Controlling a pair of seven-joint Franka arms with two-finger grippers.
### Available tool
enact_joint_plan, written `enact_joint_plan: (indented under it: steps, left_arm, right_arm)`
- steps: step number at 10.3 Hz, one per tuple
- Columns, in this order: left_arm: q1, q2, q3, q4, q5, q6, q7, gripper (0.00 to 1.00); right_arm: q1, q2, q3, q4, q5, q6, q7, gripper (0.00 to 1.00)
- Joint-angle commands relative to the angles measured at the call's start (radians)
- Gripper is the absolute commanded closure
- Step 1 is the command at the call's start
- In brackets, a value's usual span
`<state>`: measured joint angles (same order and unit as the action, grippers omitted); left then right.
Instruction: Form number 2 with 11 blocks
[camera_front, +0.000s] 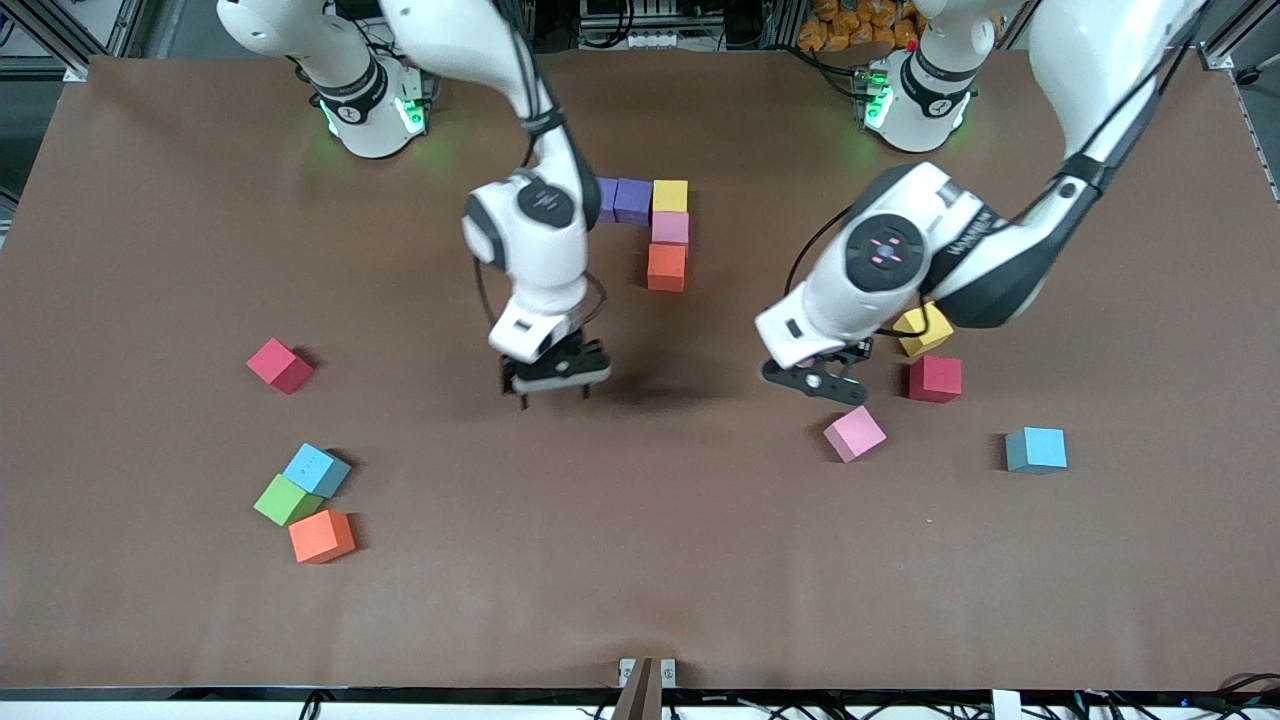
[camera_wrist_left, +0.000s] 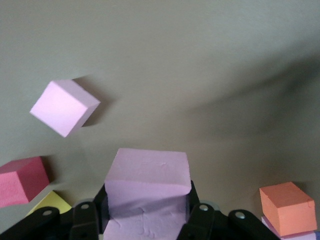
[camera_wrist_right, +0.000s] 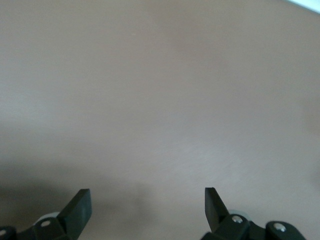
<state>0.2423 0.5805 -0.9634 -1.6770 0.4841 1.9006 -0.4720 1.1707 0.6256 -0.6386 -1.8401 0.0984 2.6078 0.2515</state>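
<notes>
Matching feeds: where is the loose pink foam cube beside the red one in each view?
Front view: loose pink foam cube, toward the left arm's end, nearer the camera than the red foam cube.
Left wrist view: on the table, apart from the second pink cube in the left gripper.
Right wrist view: not in it.
Shared landmark: the red cube.

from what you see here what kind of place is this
Likely a robotics lab: a brown-covered worktable, small coloured foam cubes scattered on it, and aluminium framing with loose cables along the edges.
</notes>
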Motion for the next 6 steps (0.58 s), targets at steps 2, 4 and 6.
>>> enact_joint_plan:
  steps: [2, 4, 6]
  left_arm:
    - [-0.171, 0.007, 0.005, 0.014, 0.134, -0.017, 0.059, 1.0]
    - [-0.189, 0.027, 0.003, 0.023, 0.117, -0.015, 0.212, 1.0]
    - [-0.28, 0.048, 0.003, 0.025, 0.119, -0.005, 0.222, 1.0]
  right_arm:
    - [-0.337, -0.127, 0.201, -0.018, -0.008, -0.049, -0.41, 0.0]
    - [-0.483, -0.156, 0.249, -0.019, -0.008, -0.093, -0.658, 0.0]
    - [-0.645, -0.193, 0.311, -0.019, 0.048, -0.179, -0.911, 0.0]
